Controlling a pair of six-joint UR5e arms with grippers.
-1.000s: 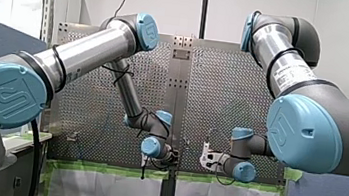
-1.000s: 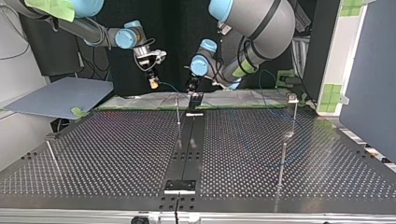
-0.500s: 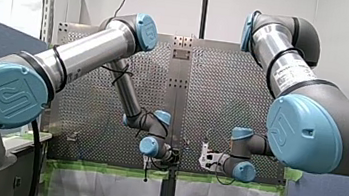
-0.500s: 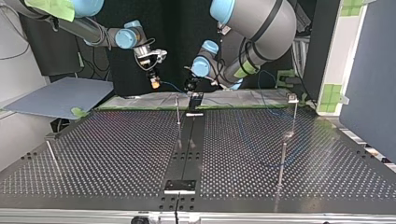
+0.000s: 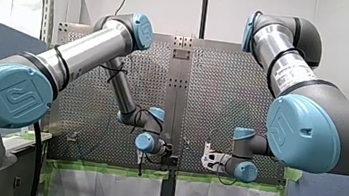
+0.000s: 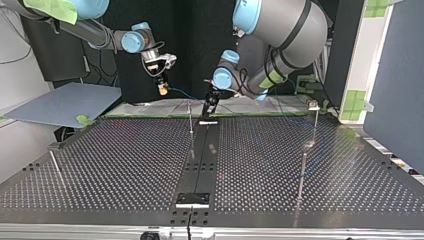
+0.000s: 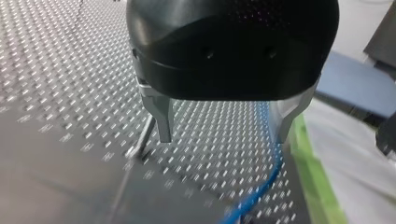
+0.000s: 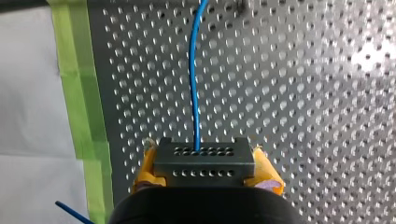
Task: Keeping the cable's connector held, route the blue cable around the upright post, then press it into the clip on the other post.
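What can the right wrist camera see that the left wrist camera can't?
Only the right wrist view shows the dark connector, pinched in my right gripper between yellow pads. Only the left wrist view shows my left gripper, open and empty, with a thin metal post beside one finger. Both show the blue cable, the perforated panel and the green tape.

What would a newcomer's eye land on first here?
My right gripper, yellow-padded, is clamped on a black connector, the blue cable running straight ahead from it over the perforated panel. My left gripper hangs open in front of the panel, the cable passing beside one finger.
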